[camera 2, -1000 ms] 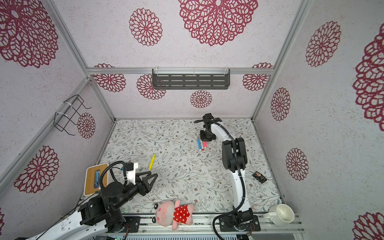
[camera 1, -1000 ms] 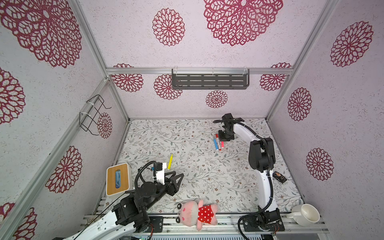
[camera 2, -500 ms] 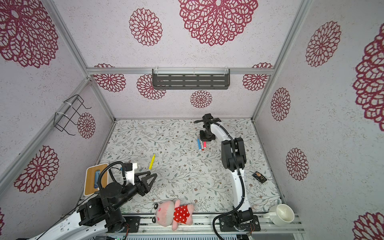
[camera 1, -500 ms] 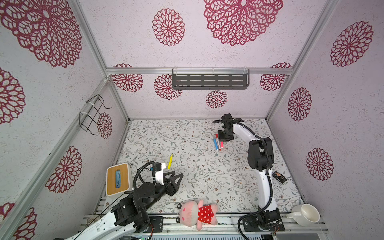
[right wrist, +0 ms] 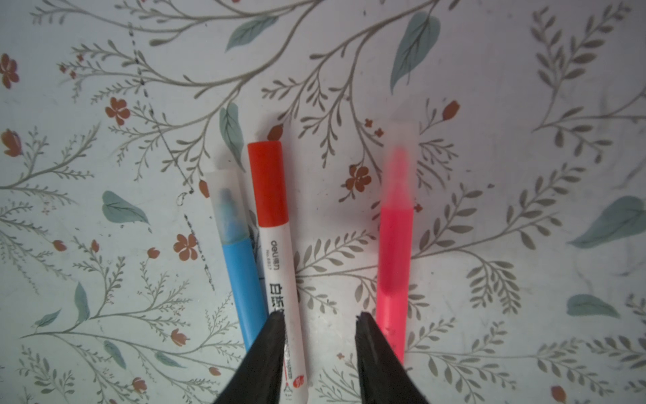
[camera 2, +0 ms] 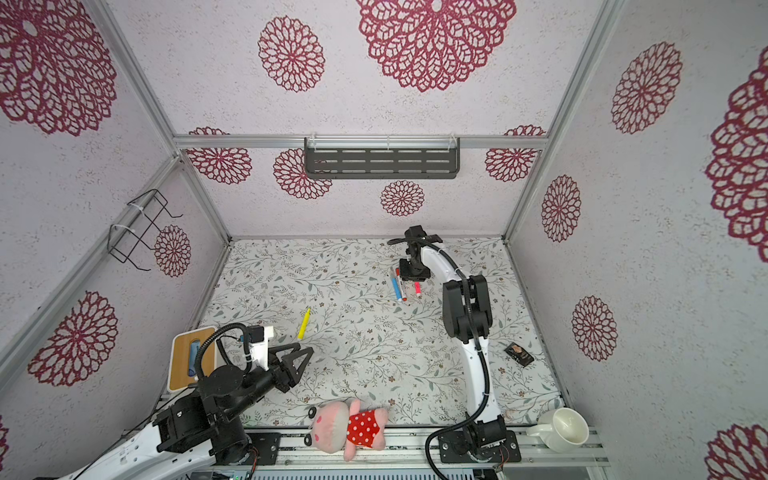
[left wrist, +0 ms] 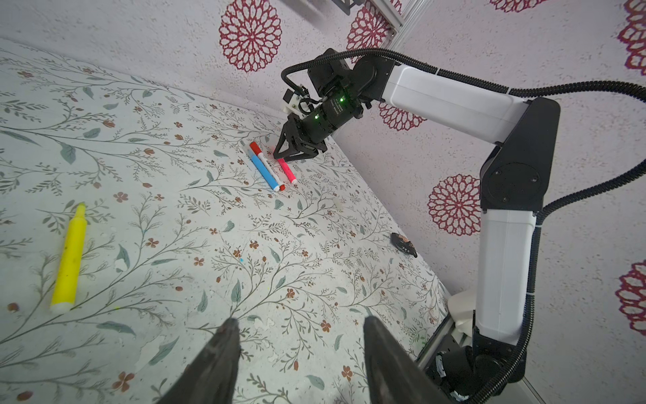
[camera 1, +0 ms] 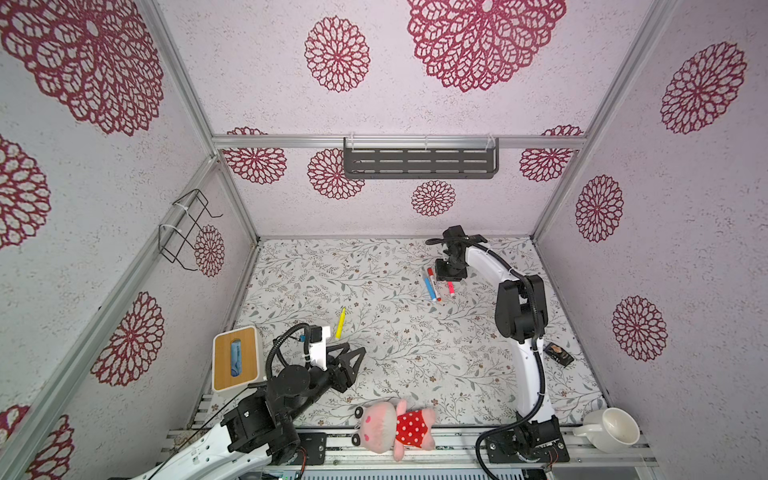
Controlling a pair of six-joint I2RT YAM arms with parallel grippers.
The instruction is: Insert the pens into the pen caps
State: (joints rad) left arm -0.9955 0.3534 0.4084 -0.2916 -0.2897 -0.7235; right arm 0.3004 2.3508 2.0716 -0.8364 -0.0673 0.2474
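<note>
Capped pink plastic pen (camera 1: 450, 289) lies right of centre in a top view; black right gripper (right wrist: 320, 314) hovers beside it, jaws narrowly parted, empty. Next, probably: cap the yellow plastic pen (camera 1: 340, 323) left of centre; left gripper (left wrist: 300, 325) wide, empty.

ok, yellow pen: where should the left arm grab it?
Mid-barrel of the yellow pen, from straight above, jaws closing across its width. It lies flat and alone on the table, and the barrel is straight there; the far end tapers to a tip.
</note>
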